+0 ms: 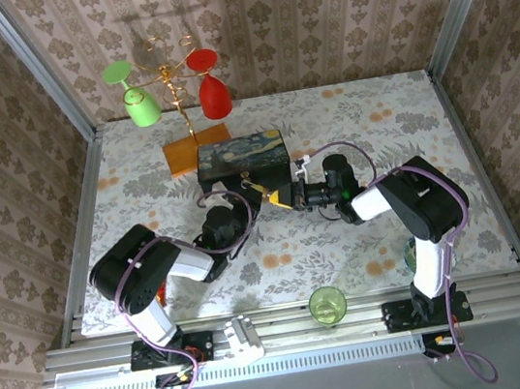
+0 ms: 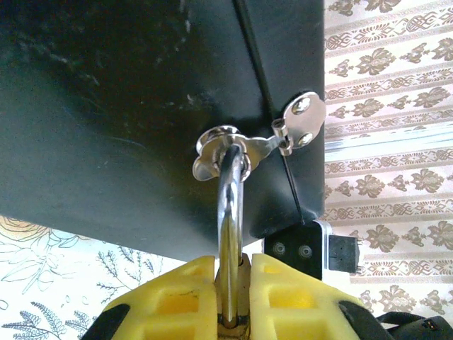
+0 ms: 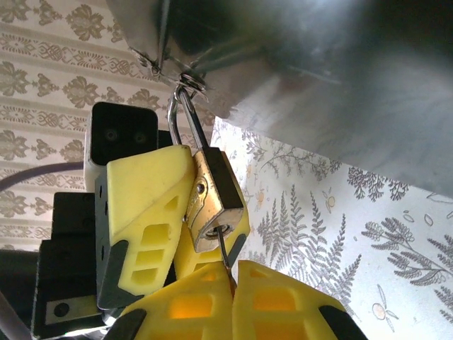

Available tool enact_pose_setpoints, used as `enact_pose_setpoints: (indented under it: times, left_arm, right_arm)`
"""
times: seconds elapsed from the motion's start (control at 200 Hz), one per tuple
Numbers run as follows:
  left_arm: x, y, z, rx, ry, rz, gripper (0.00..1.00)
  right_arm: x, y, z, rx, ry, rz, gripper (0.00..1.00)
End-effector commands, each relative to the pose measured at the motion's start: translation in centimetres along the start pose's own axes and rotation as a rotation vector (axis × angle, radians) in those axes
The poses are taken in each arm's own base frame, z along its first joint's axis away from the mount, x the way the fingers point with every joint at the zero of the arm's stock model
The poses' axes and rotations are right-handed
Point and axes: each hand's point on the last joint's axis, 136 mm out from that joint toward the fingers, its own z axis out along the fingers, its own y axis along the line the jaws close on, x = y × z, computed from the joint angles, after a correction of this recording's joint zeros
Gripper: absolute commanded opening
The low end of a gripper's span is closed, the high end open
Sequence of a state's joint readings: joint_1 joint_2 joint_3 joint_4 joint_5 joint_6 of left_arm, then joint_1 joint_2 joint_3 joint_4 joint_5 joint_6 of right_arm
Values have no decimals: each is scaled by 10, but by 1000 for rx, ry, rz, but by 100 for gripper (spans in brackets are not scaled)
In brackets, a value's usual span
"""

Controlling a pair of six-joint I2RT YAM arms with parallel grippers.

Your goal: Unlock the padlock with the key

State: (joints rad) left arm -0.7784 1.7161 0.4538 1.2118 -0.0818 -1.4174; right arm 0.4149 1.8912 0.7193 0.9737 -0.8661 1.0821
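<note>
box: dark blue painted box [image 1: 243, 156] near the middle of the table, a little toward the back; both arms reach in to its near face.
clasp: small silvery ring fitting [image 2: 218, 147] on the dark face of the box, with a flat metal tab just beside it.
shackle: thin bright loop [image 2: 230, 205] threaded through that ring, running down between the yellow fingers.
padlock: brass-gold padlock [image 3: 216, 198] hanging from the clasp at the box's near lower edge, tilted, keyhole end toward the right arm.
left gripper: left gripper [image 2: 233, 265] clamped on the padlock; yellow pads press its body from both sides, shackle rising out of the gap.
key: key [image 3: 225, 249], a thin grey shaft, tip at or in the keyhole; cannot tell how far in.
right gripper: right gripper [image 3: 232, 280] pinched together on the key's head, fingertips just below the padlock's keyhole end.
lock state: shackle looks seated in the body; not sure from these angles.
table: floral cloth [image 1: 376, 118] bare to the right of the box.
back of table: gold rack [image 1: 172, 66] with a green and a red glass hung upside down, on an orange base.
near edge: green cup [image 1: 327, 304] between the two arm bases.
</note>
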Motion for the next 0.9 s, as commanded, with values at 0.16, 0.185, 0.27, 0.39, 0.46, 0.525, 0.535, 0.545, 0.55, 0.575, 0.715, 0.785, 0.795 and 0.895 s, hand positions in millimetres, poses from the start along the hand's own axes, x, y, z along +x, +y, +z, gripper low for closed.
enact_pose_setpoints:
  times: [0.16,0.185,0.27,0.39,0.46,0.525,0.535,0.545,0.55,0.575,0.715,0.785,0.795,0.895]
  left_arm:
    - [59,-17,-6,100,220,48,0]
    - [60,-15,-5,96,221,47,0]
    - [64,-9,-4,81,236,40,0]
    - [67,0,-4,59,240,37,0]
    - [66,1,-5,56,235,31,0]
    - [66,-3,-4,64,236,20,0]
    - [66,-3,-4,65,236,19,0]
    - [65,-4,-4,67,235,17,0]
    - [66,-4,-4,67,236,15,0]
    - [66,-7,-3,74,237,7,0]
    - [65,-25,-3,118,235,23,0]
    - [66,-21,-2,106,239,6,0]
    - [67,-19,-3,101,240,3,0]
    - [73,-8,-2,74,248,-7,0]
  right_arm:
    - [-10,-19,3,96,-50,178,0]
    - [-7,-22,2,123,-48,168,0]
    - [0,-24,4,181,5,150,0]
    - [-3,-18,1,202,8,137,0]
    - [-8,-15,0,198,-18,109,0]
    - [-12,-12,4,160,-40,99,0]
    - [-12,-12,5,151,-42,99,0]
    - [-12,-12,6,141,-47,99,0]
    - [-13,-12,6,136,-51,100,0]
    - [-15,-11,8,107,-65,104,0]
    - [-29,0,19,-76,-113,158,0]
    - [-31,4,22,-102,-129,158,0]
    - [-31,4,22,-98,-131,156,0]
    - [-22,-2,23,-4,-133,124,0]
